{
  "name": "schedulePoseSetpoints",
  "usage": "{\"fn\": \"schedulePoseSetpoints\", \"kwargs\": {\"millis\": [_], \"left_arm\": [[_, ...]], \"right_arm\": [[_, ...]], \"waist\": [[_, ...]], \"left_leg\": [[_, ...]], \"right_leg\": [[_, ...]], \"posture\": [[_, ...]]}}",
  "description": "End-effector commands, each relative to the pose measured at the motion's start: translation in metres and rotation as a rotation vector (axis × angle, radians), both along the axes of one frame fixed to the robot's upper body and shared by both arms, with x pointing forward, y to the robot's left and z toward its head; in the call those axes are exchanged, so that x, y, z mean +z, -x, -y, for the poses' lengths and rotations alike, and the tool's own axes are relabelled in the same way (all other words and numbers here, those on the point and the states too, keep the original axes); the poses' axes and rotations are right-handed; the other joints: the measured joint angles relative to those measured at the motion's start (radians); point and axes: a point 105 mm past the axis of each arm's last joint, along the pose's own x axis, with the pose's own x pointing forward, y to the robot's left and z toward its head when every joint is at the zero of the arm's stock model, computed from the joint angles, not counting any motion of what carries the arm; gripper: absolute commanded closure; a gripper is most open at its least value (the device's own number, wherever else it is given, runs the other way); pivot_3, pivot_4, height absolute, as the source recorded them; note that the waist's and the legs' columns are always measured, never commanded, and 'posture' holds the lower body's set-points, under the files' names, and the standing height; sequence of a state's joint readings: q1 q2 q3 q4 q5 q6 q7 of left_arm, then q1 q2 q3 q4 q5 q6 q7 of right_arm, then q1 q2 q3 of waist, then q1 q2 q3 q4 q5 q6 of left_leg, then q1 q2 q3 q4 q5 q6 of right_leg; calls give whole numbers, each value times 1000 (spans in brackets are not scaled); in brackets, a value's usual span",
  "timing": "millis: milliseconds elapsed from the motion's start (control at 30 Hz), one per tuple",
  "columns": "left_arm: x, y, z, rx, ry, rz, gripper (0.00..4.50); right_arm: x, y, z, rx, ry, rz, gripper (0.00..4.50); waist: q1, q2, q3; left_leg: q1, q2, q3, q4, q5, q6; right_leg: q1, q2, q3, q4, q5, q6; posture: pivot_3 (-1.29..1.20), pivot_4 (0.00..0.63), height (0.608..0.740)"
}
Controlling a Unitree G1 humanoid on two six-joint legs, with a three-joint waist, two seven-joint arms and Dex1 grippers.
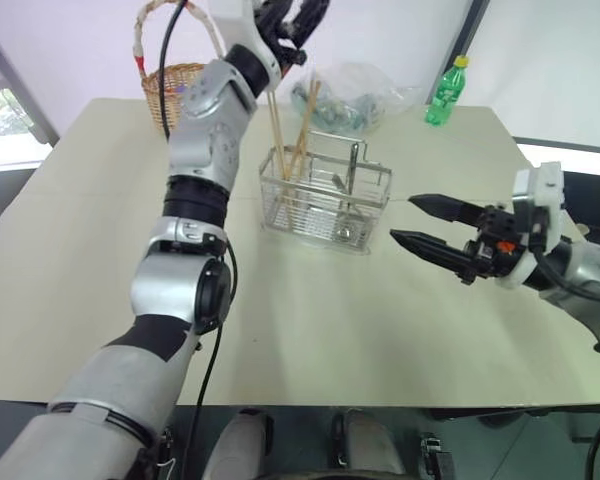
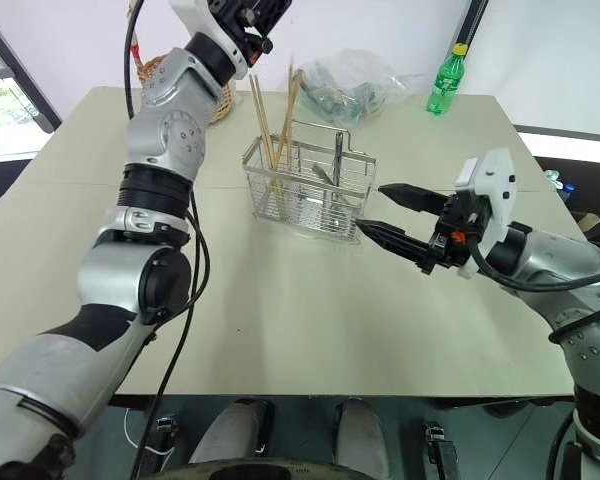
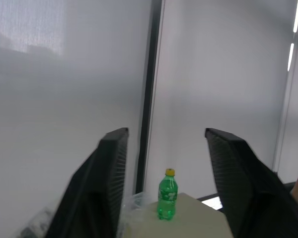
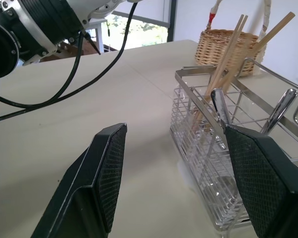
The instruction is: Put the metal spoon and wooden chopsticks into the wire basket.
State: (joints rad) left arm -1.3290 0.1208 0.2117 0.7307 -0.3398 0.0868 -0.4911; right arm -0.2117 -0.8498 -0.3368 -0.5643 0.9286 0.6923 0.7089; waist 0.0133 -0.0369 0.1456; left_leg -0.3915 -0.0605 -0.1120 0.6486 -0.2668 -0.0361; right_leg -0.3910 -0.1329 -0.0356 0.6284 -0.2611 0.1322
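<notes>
The wire basket (image 1: 325, 200) stands mid-table. Several wooden chopsticks (image 1: 278, 140) stand upright in its left compartment and lean against the rim. The metal spoon (image 4: 219, 105) stands in the basket beside them with its handle up, and a second metal handle (image 4: 283, 105) rises farther along. High above the basket's left end, my left gripper (image 1: 292, 22) is open, with nothing between its fingers (image 3: 107, 178). Level with the basket and a short way to its right, my right gripper (image 1: 412, 222) is open and empty, pointing at it.
A wicker basket (image 1: 175, 85) with a tall arched handle sits at the table's far left. At the far edge are a clear plastic bag (image 1: 358, 95) and a green bottle (image 1: 443, 95). Bare tabletop (image 1: 310, 320) lies in front of the wire basket.
</notes>
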Motion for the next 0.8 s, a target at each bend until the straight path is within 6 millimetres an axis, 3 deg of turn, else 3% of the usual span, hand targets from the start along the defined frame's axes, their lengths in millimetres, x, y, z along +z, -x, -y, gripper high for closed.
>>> {"fn": "schedulePoseSetpoints", "kwargs": {"millis": [33,300,433,633,800], "left_arm": [[18,10,-2,-2,17,64,67],[23,12,-27,24,7,31,67],[16,20,-49,29,-138,30,67],[1,53,-87,26,-449,77,67],[-1,103,-127,-10,-654,85,67]], "right_arm": [[14,3,3,-7,6,55,1294],[15,-5,1,-6,5,74,1294],[16,-11,3,-9,0,89,1294],[17,-22,12,-22,4,100,1294],[23,-30,18,-25,13,117,1294]], "waist": [[0,0,0],[-2,1,0],[-7,2,1],[-11,4,1],[-12,4,2]], "left_leg": [[0,0,0,0,0,0],[0,0,0,0,0,0],[1,1,0,0,0,0],[1,0,0,0,0,0],[0,1,-1,-1,0,0]], "right_leg": [[0,0,0,0,0,0],[0,0,0,0,0,0],[0,1,0,1,0,0],[0,1,1,1,0,-1],[-1,1,2,0,0,-1]], "posture": [[0,150,661],[0,150,661],[0,150,661],[0,150,661],[0,150,661]]}}
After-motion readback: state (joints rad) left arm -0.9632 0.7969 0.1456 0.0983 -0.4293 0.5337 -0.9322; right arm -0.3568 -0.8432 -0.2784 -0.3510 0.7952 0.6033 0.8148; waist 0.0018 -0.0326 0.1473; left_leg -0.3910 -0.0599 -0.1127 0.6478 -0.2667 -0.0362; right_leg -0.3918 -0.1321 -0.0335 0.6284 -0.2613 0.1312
